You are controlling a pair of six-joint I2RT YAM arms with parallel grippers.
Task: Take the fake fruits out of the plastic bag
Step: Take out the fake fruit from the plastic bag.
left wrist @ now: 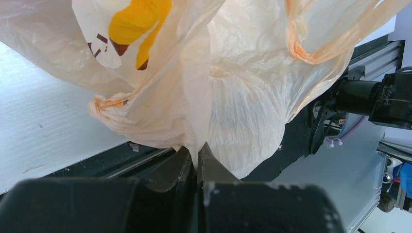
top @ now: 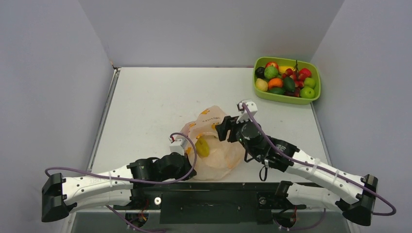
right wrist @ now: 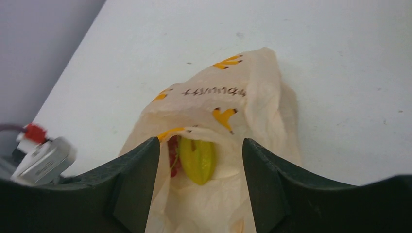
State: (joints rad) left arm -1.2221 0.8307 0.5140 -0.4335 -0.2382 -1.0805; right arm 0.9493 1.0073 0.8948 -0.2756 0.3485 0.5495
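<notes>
the thin, crinkly, translucent peach-orange plastic bag [top: 221,162] sits near the front edge of the white table [top: 150,107], between the two arms. the left gripper [left wrist: 197,158] has its jaws pressed together on a fold of the bag's film, pinching it at the bag's near-left side. the right gripper [right wrist: 200,148] hovers at the bag's mouth with its jaws spread wide, holding nothing. inside the opening lies a glossy yellow-green toy fruit [right wrist: 197,160], with a red one [right wrist: 173,154] just beside it. more fake fruits [top: 286,80] fill the lime-green rectangular tray [top: 284,99] at the table's far right corner.
</notes>
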